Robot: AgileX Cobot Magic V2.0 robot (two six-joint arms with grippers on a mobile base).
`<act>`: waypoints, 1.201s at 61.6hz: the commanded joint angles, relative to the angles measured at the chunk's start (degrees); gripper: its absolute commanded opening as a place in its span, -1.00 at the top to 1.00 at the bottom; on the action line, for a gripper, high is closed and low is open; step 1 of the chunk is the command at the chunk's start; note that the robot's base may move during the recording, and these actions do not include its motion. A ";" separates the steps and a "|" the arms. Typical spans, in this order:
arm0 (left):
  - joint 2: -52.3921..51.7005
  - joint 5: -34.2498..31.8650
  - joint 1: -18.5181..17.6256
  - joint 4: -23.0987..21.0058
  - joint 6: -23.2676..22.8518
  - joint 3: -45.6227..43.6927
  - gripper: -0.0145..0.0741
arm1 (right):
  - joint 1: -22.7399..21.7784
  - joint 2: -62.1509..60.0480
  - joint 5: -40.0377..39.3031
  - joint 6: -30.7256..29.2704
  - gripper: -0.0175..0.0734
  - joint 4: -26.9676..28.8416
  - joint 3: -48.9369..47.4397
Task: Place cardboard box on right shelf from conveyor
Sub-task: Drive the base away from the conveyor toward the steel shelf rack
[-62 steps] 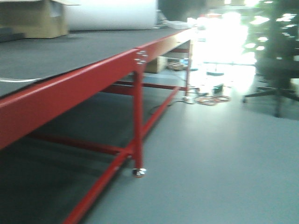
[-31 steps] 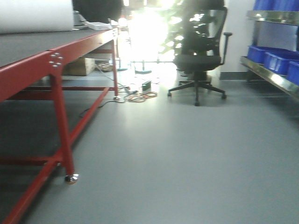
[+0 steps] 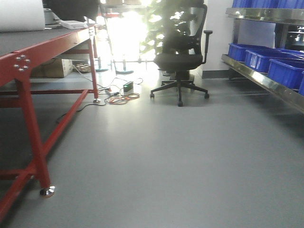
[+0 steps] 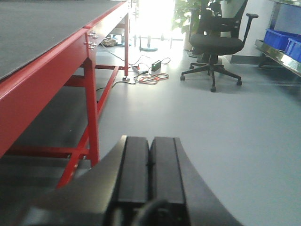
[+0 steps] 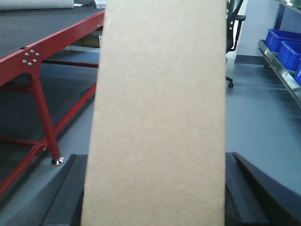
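Grey floor [image 3: 180,156], blue bins [image 3: 285,71] on right shelf [image 3: 266,82]; cardboard box [image 5: 157,108] in right end effector [image 5: 155,193], left end effector [image 4: 149,160] closed, empty.

- One conveyor [image 3: 28,40], red-framed.
- One cardboard box [image 5: 157,117] to the right of the conveyor, another under it.
- One black office chair [image 3: 179,59], off the conveyor's far end.
- At least three blue bins [image 3: 247,50] on one right shelf [image 3: 266,81], across the floor from the conveyor.

Likely warehouse-style lab: red-framed conveyor [image 3: 47,50], steel shelf [image 3: 266,81] holding blue bins [image 3: 285,71], office chair [image 3: 179,59] (cables [image 3: 118,99] on floor [image 3: 166,156]).
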 commanded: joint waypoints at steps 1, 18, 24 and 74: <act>-0.96 -4.96 0.10 -0.34 0.02 0.55 0.94 | -0.27 0.78 -6.08 -0.43 0.16 -0.78 -1.61; -0.96 -4.96 0.10 -0.34 0.02 0.55 0.94 | -0.27 0.78 -6.08 -0.43 0.16 -0.78 -1.61; -0.96 -4.96 0.10 -0.34 0.02 0.55 0.94 | -0.27 0.78 -6.08 -0.43 0.16 -0.78 -1.61; -0.96 -4.96 0.10 -0.34 0.02 0.55 0.94 | -0.27 0.78 -6.09 -0.43 0.16 -0.78 -1.61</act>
